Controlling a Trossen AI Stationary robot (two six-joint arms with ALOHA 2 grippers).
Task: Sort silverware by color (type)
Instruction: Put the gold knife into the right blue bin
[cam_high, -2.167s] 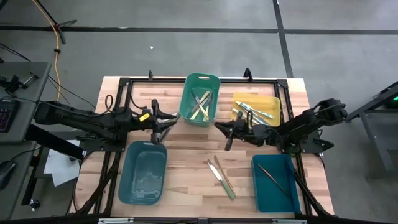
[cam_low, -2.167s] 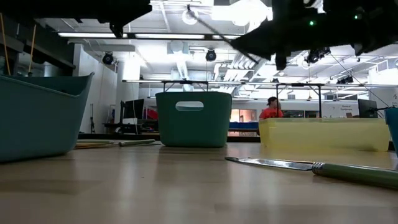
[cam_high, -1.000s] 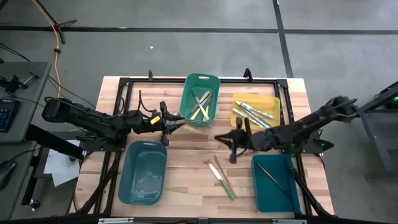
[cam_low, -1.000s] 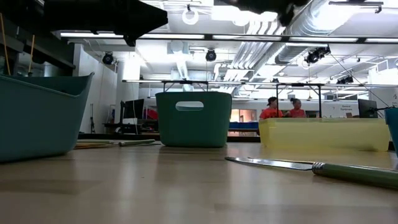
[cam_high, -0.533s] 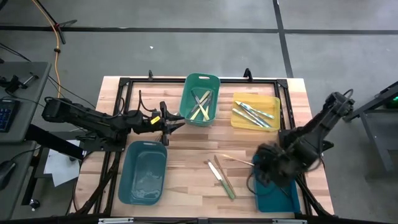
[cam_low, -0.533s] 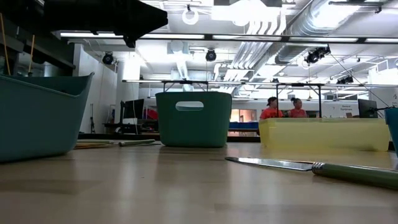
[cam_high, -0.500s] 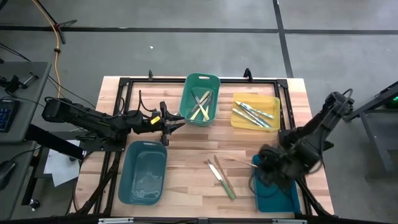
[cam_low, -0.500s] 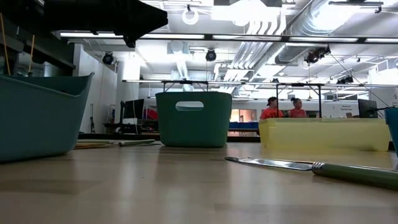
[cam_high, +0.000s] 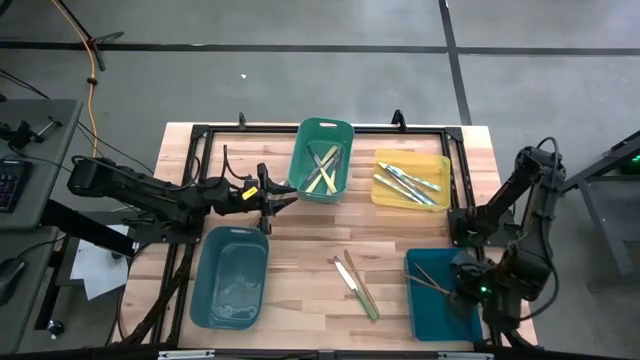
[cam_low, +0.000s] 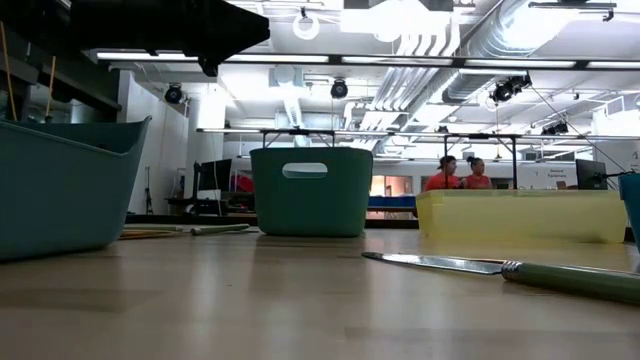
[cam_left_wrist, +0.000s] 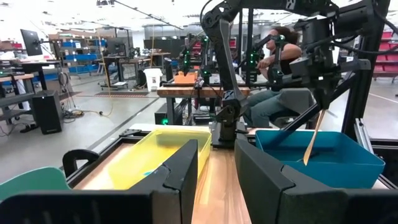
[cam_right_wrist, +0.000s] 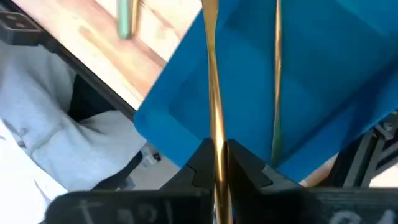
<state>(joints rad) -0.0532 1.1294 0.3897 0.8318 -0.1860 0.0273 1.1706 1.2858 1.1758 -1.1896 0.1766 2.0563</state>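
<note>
The right pincer (cam_right_wrist: 219, 163) hides the near end of the brass utensil (cam_right_wrist: 212, 74) it grips.

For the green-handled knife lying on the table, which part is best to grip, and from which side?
Probably the green handle of the knife, coming straight from above with fingers across its width: it lies flat, the handle looks thicker than the blade, and another utensil lies close beside it.

Bright overhead ceiling lights (cam_low: 390, 18), soft shadows, low view's near tabletop (cam_low: 300, 310) blurred

Lab (open-plan): workbenches (cam_left_wrist: 193, 92), ceiling ducts (cam_low: 520, 25).
</note>
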